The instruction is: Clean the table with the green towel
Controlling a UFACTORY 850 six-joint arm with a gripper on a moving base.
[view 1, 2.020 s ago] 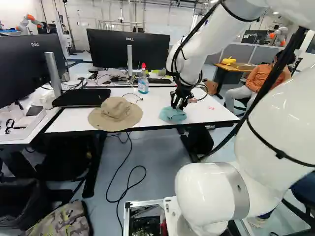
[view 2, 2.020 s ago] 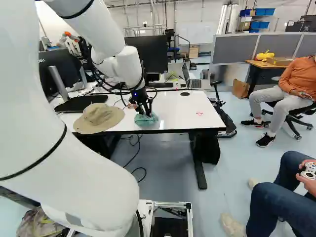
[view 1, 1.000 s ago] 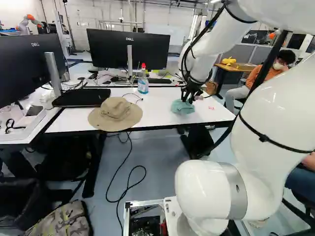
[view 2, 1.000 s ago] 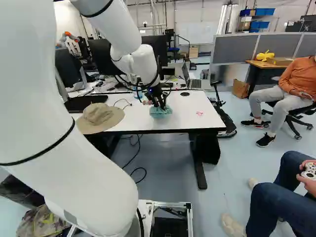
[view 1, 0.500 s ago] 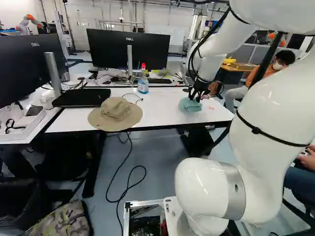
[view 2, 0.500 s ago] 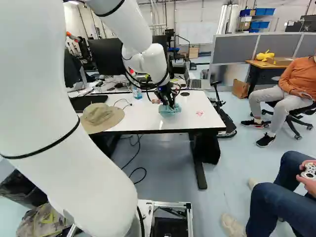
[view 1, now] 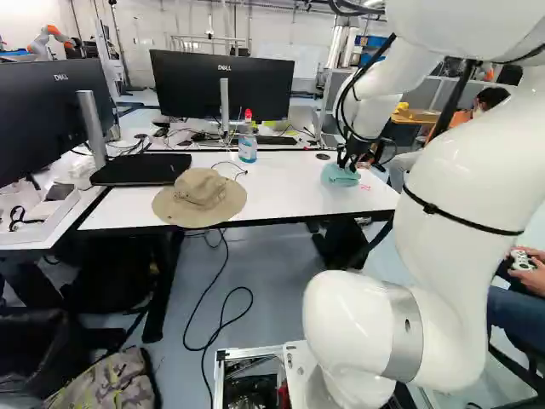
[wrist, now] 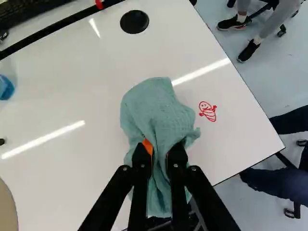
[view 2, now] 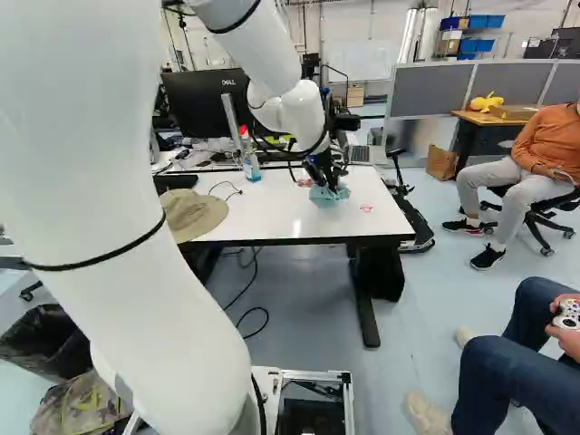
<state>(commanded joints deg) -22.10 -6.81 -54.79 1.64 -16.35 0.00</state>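
On the table [view 1: 281, 189] — apart from the towel [wrist: 155, 107] — a bottle [view 1: 248, 143] holds blue liquid [wrist: 6, 88].

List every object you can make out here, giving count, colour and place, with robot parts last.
Table: one, white, centre of left base view
Towel: one, blue-green, on table
Hat: one, tan, table's near edge
Bottle: one, blue with red cap, table's far side
Drawing: one, red, beside towel
Disc: one, black, tabletop
Monitors: at least two, black, upper left base view
Bag: one, camouflage, lower left base view
Laptop: one, grey, beyond table
Smaller clutter: uncountable
Arm: one, white, right of left base view
Gripper: one, black, orange pads, shut on towel
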